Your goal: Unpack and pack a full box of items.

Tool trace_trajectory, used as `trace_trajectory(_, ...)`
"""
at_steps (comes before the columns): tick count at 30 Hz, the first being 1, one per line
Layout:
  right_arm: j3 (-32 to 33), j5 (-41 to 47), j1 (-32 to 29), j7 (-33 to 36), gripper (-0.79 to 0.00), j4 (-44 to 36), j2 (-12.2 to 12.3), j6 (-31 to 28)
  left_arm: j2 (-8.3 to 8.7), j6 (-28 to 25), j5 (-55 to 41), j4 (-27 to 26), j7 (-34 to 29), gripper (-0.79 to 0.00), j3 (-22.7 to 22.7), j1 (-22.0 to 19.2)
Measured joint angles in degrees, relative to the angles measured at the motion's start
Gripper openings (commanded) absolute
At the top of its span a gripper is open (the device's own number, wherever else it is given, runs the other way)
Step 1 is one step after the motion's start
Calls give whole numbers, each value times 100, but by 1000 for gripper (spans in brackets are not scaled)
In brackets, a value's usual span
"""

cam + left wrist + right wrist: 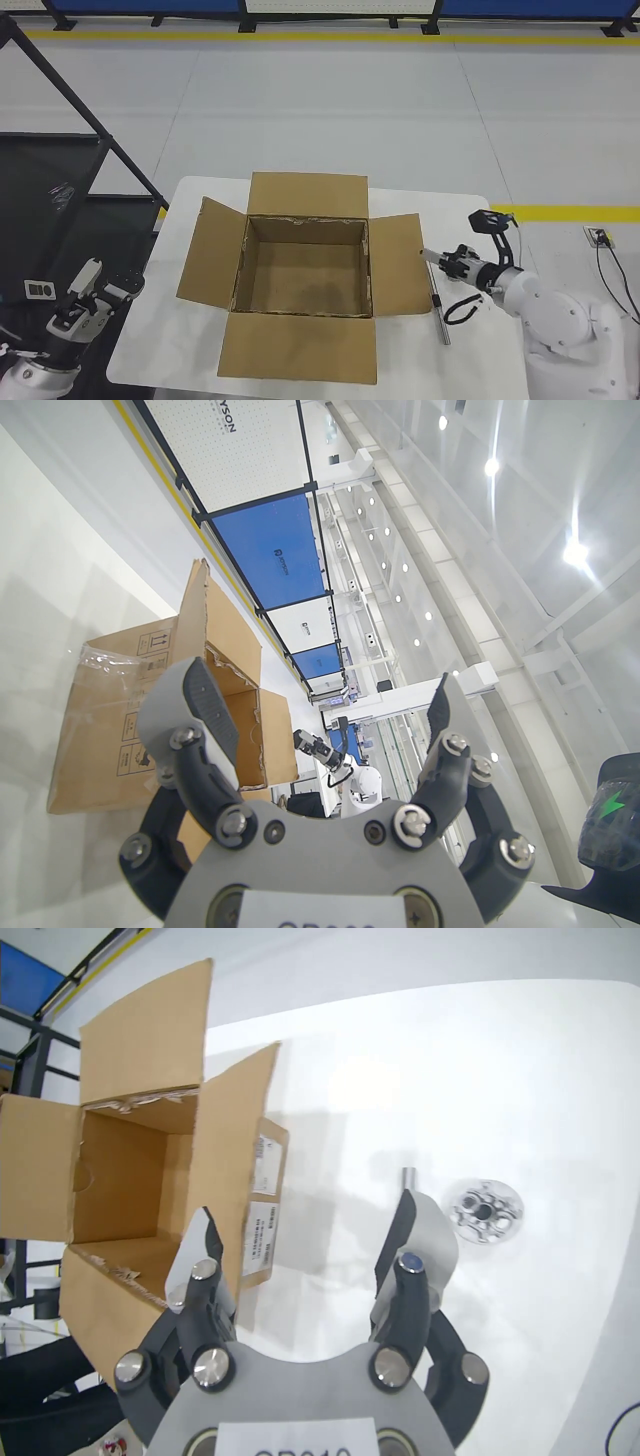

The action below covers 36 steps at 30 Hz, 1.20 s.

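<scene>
Starting nearest the right gripper (306,1205), with the metal rod (440,305): lies flat on the white table (160,350), just beside the right flap of the cardboard box (305,195). Looks rigid, smooth, probably slippery; likely rolls if nudged. Best taken across mid-shaft, pads square to it, squeezed firmly. Rests near a round perforated metal disc (485,1210), too blurred to tell whether joined to it. Moving on to the box: stands open mid-table, all four flaps out, nothing visible inside. Seems light, stiff in the walls, floppy at the flaps, ragged along the rim; better pushed low on a wall than pinched by a flap. As for the right gripper's pose: held well above the table beside that right flap, fingers spread wide, holding nothing. Farthest off, the left gripper (320,672): sits beyond the table's left edge, tilted upward, fingers likewise wide and empty.
</scene>
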Motion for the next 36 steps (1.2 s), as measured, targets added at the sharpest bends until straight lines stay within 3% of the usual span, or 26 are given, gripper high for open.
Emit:
trace_trajectory(6, -464, 301, 430, 440, 0, 318, 35, -130, 0, 0, 0, 0, 0, 0, 0, 0)
trace_trajectory(12, -838, 441, 666, 764, 0, 565, 60, 105, 0, 0, 0, 0, 0, 0, 0, 0)
trace_trajectory(26, -1437, 460, 566, 987, 0, 188, 132, 581, 0, 0, 0, 0, 0, 0, 0, 0)
trace_trajectory(31, -1383, -88, 394, 767, 0, -150, 185, 1004, 0, 0, 0, 0, 0, 0, 0, 0)
trace_trajectory(36, -865, -520, -103, 819, 0, -826, 295, 1153, 0, 0, 0, 0, 0, 0, 0, 0)
